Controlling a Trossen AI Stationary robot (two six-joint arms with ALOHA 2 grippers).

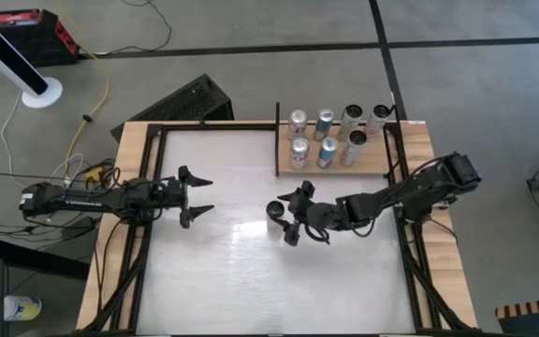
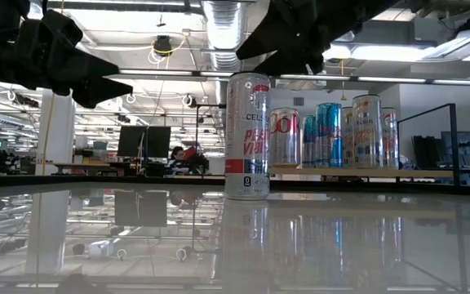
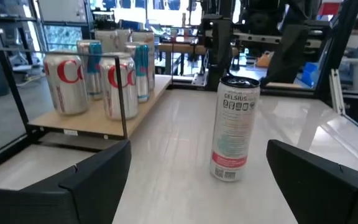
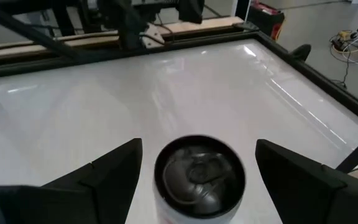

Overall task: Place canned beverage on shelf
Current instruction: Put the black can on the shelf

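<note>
1. Left gripper [image 1: 197, 197] over the left part of the glossy white table [image 1: 213, 271], dark fingers spread wide, holding nothing.
2. Tall slim silver can [image 1: 275, 214], red and white label, upright near table centre, dark lid with pull tab.
3. Right gripper [image 1: 290, 212] just beside the can, slightly above its top, fingers wide apart either side, not gripping.
4. Flat light wood shelf [image 1: 368, 167], thin black posts, at the far right, holds seven upright cans [image 1: 327, 137].

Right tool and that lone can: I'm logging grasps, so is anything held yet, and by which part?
Nothing is held. The right tool is open, above the upright can without touching; the left tool is open too.
</note>
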